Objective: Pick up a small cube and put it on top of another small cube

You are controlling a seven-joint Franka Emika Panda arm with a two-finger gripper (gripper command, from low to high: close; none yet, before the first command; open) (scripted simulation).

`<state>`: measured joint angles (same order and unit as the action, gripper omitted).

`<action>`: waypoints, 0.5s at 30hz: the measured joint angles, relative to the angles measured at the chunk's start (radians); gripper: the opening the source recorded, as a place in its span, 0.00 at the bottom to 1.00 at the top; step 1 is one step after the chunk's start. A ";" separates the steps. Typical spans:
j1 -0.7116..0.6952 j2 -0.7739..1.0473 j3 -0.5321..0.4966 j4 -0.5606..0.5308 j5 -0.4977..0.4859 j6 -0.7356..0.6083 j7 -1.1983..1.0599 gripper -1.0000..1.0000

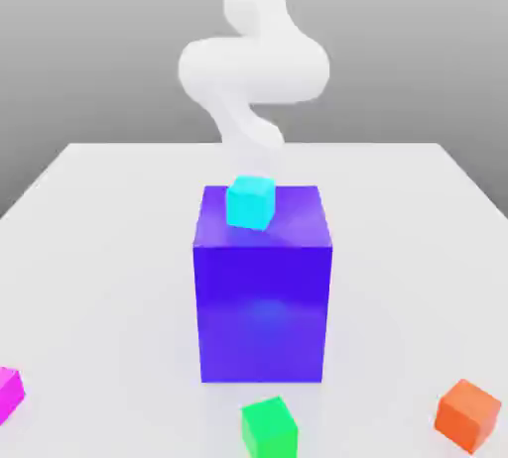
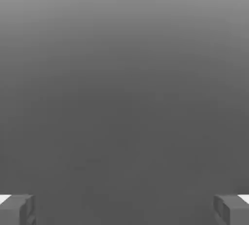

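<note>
A white arm (image 1: 253, 69) rises at the top centre of the exterior view behind a big blue block (image 1: 263, 292), where a cyan cube (image 1: 250, 202) sits on the block's top face. Three more cubes lie along the bottom of the frame: magenta (image 1: 8, 393) at lower left, green (image 1: 269, 427) at bottom centre, orange (image 1: 468, 414) at lower right, all well apart. In the hand view the gripper (image 2: 124, 209) stands wide and empty. No small cube yet rests on another; the whole pick and stack appears still ahead.
</note>
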<state>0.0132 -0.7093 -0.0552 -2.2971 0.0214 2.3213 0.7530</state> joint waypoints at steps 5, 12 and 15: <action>0.022 0.185 -0.114 0.006 0.055 0.045 -0.105 0.50; 0.030 0.437 -0.254 0.014 0.160 0.104 -0.268 0.50; 0.020 0.548 -0.302 0.018 0.212 0.128 -0.343 0.50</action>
<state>0.0335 -0.1616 -0.3567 -2.2793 0.2339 2.4494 0.4096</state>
